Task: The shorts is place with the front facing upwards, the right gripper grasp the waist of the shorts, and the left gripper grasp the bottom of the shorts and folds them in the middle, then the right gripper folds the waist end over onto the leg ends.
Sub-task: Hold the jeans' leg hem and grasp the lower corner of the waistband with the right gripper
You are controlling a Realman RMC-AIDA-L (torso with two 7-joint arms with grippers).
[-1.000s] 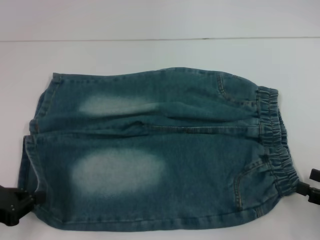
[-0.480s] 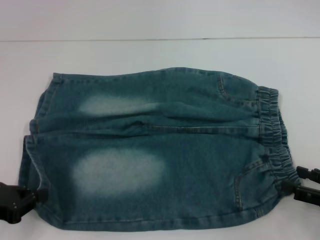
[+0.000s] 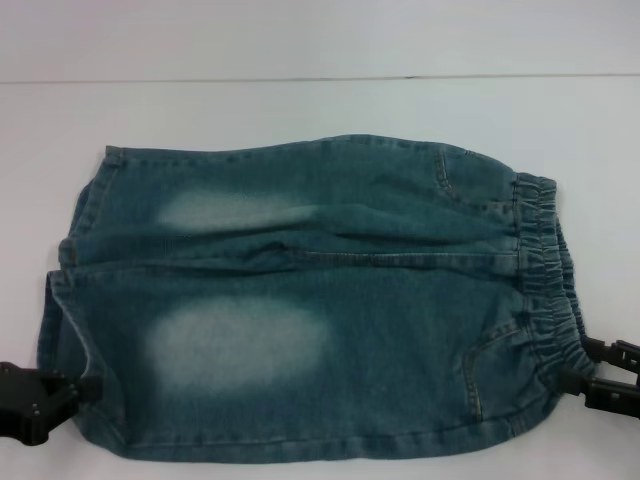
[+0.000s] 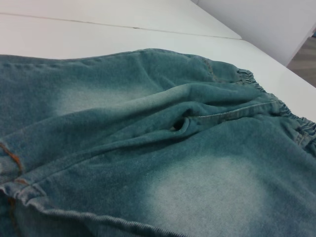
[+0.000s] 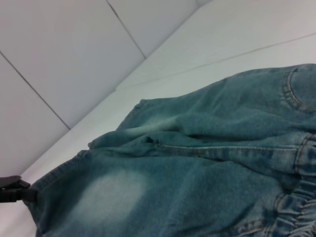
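Note:
Blue denim shorts (image 3: 320, 300) lie flat and front up on the white table, waistband (image 3: 545, 270) to the right and leg ends (image 3: 70, 300) to the left. My left gripper (image 3: 45, 398) sits at the near left corner, touching the hem of the nearer leg; it also shows as a black tip, the left gripper (image 5: 15, 190), in the right wrist view. My right gripper (image 3: 588, 364) is at the near right corner, open, its two fingers either side of the elastic waist's edge. Both wrist views look across the shorts (image 4: 173, 148) (image 5: 207, 163).
The white table (image 3: 300, 110) extends beyond the shorts to a seam line at the back, with more white tabletop (image 3: 300, 40) behind. In the left wrist view the table's edge (image 4: 276, 69) shows beyond the waistband.
Both grippers have closed in on the shorts: the right one moved left and nearer onto the waist corner, and the left one moved slightly right against the leg hem.

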